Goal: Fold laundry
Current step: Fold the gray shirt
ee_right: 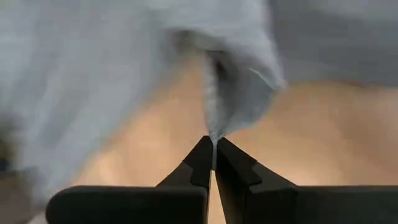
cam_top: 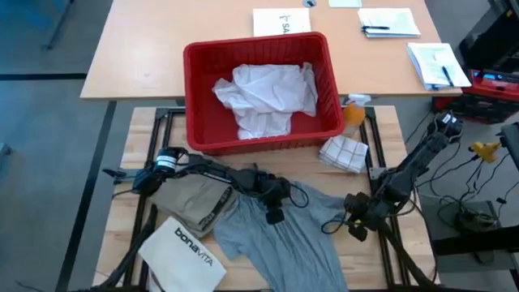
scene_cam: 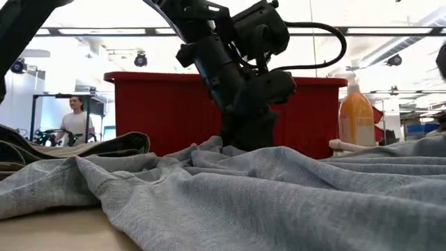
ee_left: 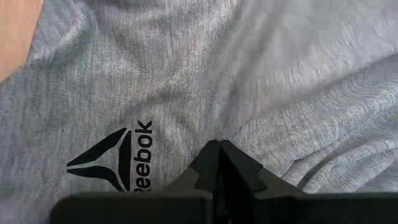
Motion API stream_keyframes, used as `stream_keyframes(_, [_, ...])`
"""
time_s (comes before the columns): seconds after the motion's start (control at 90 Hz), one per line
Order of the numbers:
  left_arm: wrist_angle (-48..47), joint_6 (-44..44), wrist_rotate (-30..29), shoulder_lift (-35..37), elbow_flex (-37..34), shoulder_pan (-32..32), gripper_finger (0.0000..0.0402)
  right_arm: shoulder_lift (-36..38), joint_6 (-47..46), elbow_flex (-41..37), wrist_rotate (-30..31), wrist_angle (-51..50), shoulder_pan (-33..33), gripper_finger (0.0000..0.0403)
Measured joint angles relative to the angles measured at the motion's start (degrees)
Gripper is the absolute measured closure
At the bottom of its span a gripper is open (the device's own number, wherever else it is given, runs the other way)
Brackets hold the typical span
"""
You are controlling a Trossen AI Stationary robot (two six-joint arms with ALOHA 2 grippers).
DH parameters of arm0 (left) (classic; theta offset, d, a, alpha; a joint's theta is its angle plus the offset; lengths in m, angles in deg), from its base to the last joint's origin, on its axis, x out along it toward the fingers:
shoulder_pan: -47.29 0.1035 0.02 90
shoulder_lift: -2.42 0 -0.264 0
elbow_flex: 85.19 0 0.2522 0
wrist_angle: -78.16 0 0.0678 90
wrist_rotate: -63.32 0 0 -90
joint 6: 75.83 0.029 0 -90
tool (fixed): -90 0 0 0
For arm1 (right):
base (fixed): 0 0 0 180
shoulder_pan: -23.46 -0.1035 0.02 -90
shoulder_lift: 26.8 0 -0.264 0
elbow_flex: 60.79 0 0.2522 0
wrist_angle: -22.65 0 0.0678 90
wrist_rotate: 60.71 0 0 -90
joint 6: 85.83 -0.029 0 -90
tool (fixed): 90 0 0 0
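Grey T-shirt (cam_top: 292,231): spread on the wooden table (cam_top: 130,227) between the two arms, rumpled, its long axis running from the red bin side toward the near table edge; a dark Reebok logo (ee_left: 118,158) shows on the cloth in the left wrist view.
Left gripper (cam_top: 274,212): fingers pressed together with no gap showing, tips down on the shirt's upper middle; whether any cloth is caught between them cannot be told.
Left arm: stretched low across the table from the left side, passing over the khaki-tan piece (cam_top: 193,201); in the low view it stands in front of the bin.
Right gripper (cam_top: 357,229): fingers closed to a thin slit, pinching an edge of the grey shirt's sleeve; in the right wrist view the cloth hangs from the fingertips (ee_right: 202,155) above bare wood.
Right arm: reaching in from the right rear, angled down to the shirt's right edge.
Khaki-tan piece: folded, just left of the grey shirt and touching it.
White shirt (cam_top: 263,99): crumpled inside the red bin (cam_top: 199,89), behind the work area.
Bonavita bag (cam_top: 185,253): lying flat near the front left, beside the khaki piece.
Checked cloth (cam_top: 344,152): beside the bin's right front corner, near an orange bottle (cam_top: 353,109).
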Motion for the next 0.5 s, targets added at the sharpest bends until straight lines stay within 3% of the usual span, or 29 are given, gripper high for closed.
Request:
stream_keyframes(0.122, [0.23,0.00,0.02,0.00,-0.02,0.00,0.0402,-1.77,3.82,0.07,0.09,8.60,-0.05,0.0403])
stream_keyframes(0.333, [1.84,0.00,0.02,-0.02,-0.09,0.00,0.0402,-8.09,-0.49,-0.07,-4.93,-3.52,-0.42,0.0396])
stream_keyframes(0.5, [1.88,0.00,0.05,-0.02,-0.09,0.00,0.0402,-8.33,1.48,2.50,-4.81,4.30,-0.54,0.0308])
